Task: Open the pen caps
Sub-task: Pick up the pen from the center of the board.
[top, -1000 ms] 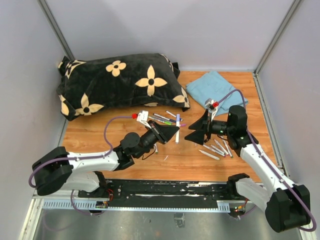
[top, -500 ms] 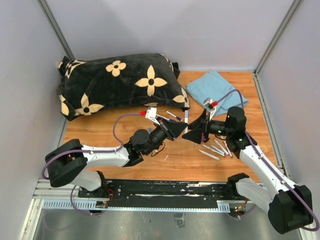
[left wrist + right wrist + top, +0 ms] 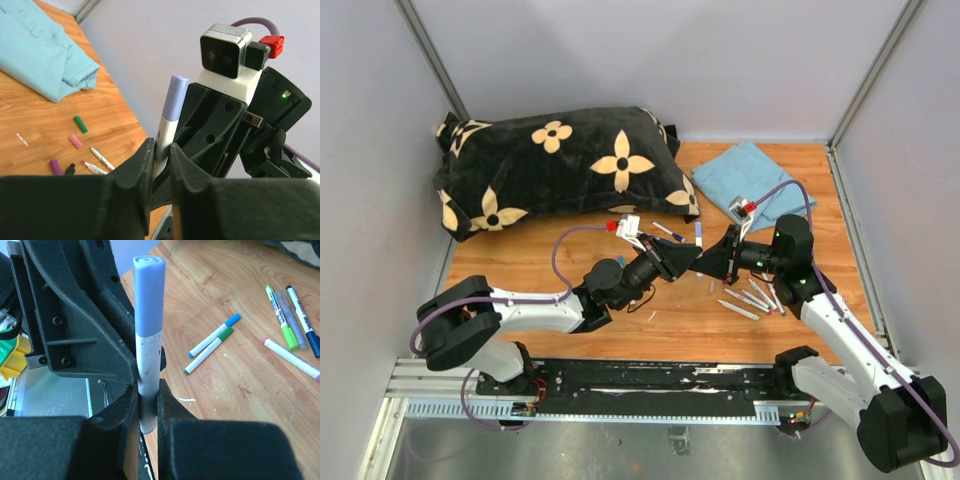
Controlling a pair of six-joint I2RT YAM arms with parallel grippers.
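One white-barrelled pen [image 3: 148, 357] with a pale blue pen cap [image 3: 148, 295] stands upright between both grippers above the table's middle. My left gripper [image 3: 159, 150] is opening around its barrel, the cap [image 3: 174, 97] sticking up above the jaws. My right gripper [image 3: 148, 390] faces it and is shut on the barrel's lower end. From above, the two grippers [image 3: 688, 262] [image 3: 708, 265] meet tip to tip, with the cap [image 3: 699, 232] just behind them. Loose green [image 3: 80, 124], pink [image 3: 76, 141] and purple [image 3: 55, 166] caps lie on the wood.
A black flowered pillow [image 3: 560, 165] fills the back left and a folded blue cloth [image 3: 755, 180] lies at the back right. Uncapped pens [image 3: 752, 297] lie under the right arm. Several capped pens [image 3: 287, 322] lie near the pillow.
The left arm has carried the pen to the right and the right arm has barely moved. The right gripper, open before, has shut on the pen's barrel.
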